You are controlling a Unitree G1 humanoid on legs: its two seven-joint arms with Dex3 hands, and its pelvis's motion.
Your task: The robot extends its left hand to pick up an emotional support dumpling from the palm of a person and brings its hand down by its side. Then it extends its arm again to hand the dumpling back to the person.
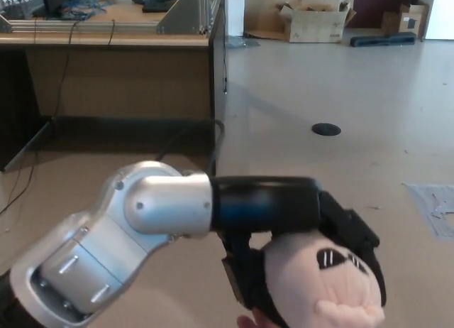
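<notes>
My left arm reaches across the head view from the lower left, and my left hand [347, 232] is shut on the dumpling [323, 289], a soft pale pink plush with a small dark face mark. The black fingers wrap over its top and left side. The dumpling hangs at the bottom of the picture, right of centre. A person's fingertip [248, 321] peeks out just below and left of the dumpling; the rest of that hand is hidden behind it. My right hand does not show.
A wooden desk [120, 65] with cables and equipment stands at the back left. A round black floor cover [326, 130] lies on the beige floor. Cardboard boxes [316, 23] sit against the far wall. Grey tape patch [436, 207] at the right edge.
</notes>
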